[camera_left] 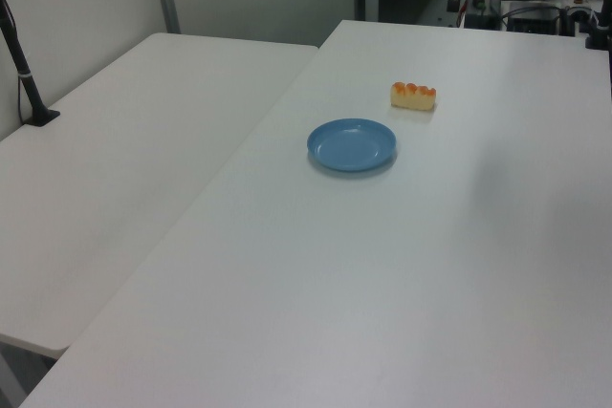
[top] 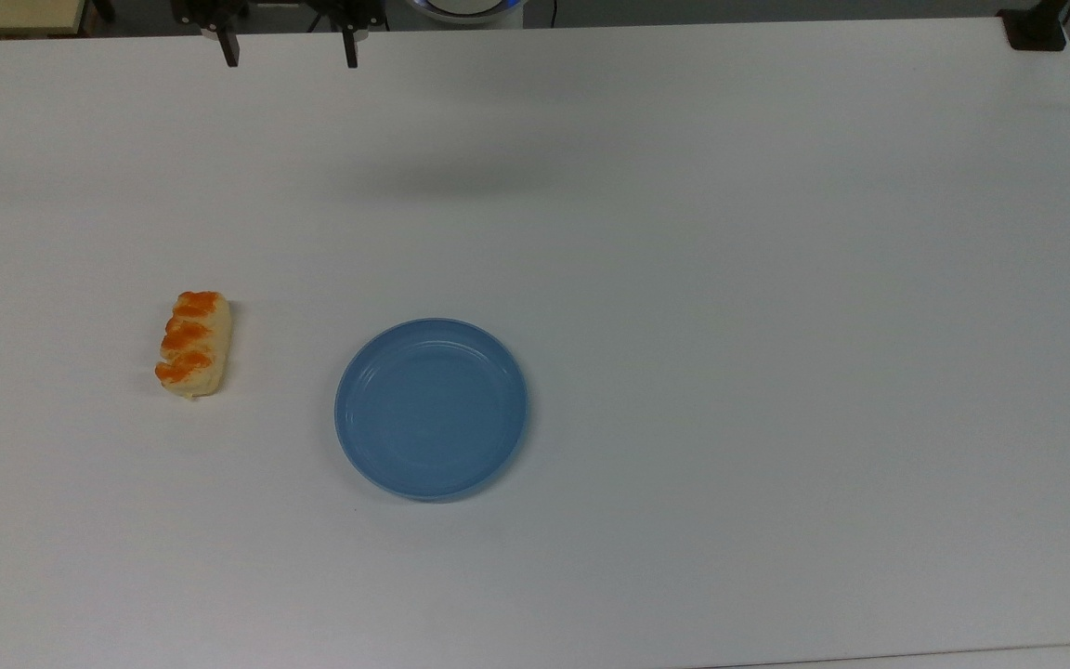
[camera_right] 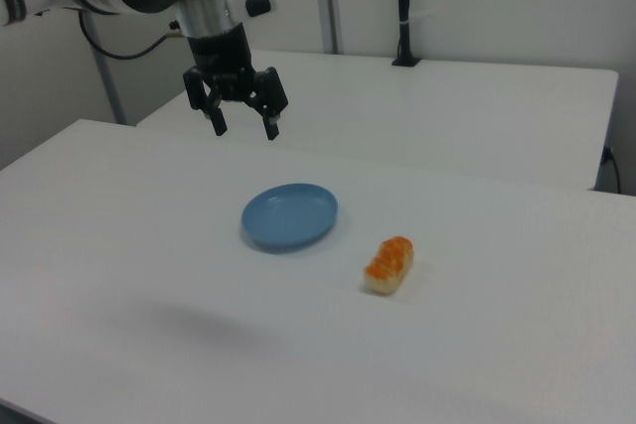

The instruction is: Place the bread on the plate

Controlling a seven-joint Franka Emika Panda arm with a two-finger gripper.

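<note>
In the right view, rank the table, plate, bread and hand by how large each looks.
1. The table, by far.
2. The plate and the hand look about alike; the hand hangs open above the table, at an unclear distance from the camera, so I won't rank them.
3. The bread.

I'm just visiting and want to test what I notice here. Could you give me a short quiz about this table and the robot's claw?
1. True or false: the bread lies on the plate.
2. In the right view, the gripper is: A) clamped on the bread, B) open and raised above the table, C) resting in the plate.
3. In the top view, on which side of the plate is the bread?

Key: 1 false, it lies on the table apart from the plate. 2 B. 3 the top view's left.
</note>
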